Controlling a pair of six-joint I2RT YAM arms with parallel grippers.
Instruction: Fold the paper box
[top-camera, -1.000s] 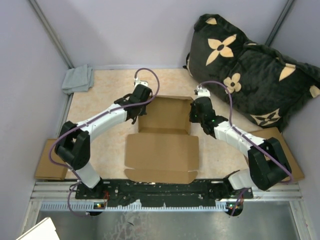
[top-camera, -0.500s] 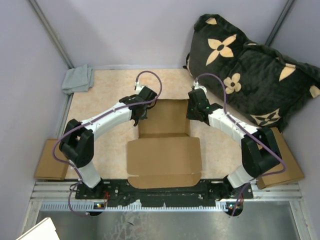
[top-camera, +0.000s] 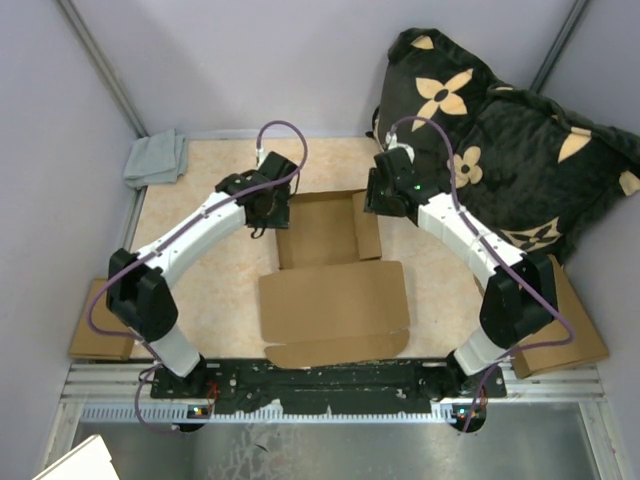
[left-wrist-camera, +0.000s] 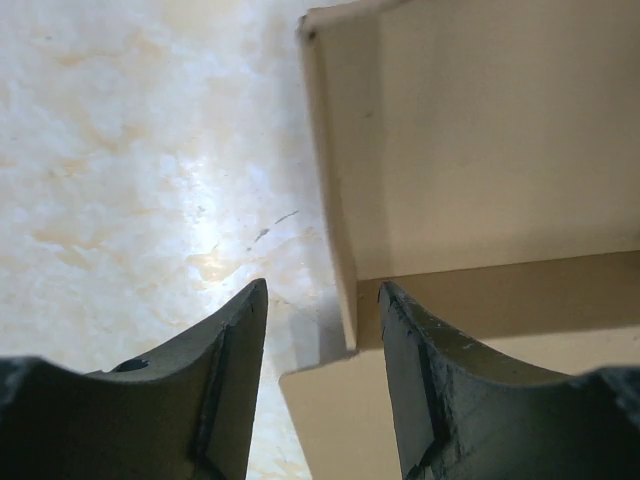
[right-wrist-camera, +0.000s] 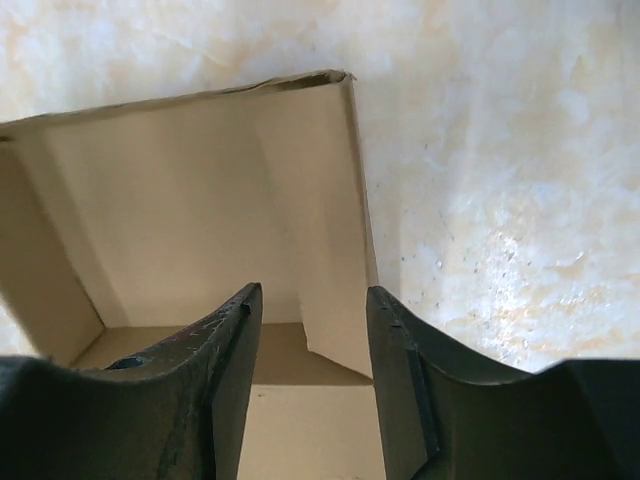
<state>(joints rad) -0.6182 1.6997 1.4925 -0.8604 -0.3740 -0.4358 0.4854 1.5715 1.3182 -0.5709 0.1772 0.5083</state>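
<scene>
Top external view: your paper box (top-camera: 332, 285) sits dead centre with its long axis running near-to-far, lid panel flat at the near end and tray part at the far end. A big black flower pillow (top-camera: 500, 140) crowds the right side, a grey cloth (top-camera: 157, 158) sits far-left, and a flat cardboard piece (top-camera: 95, 322) lies off the left edge. Your left gripper (left-wrist-camera: 320, 300) has its fingers spread either side of the tray's left wall. Your right gripper (right-wrist-camera: 312, 300) is spread around the right flap, which tilts into the tray.

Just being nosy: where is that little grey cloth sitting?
In the overhead view the grey cloth lies at the far left corner of the table, beyond the left hand and apart from the paper box.
</scene>
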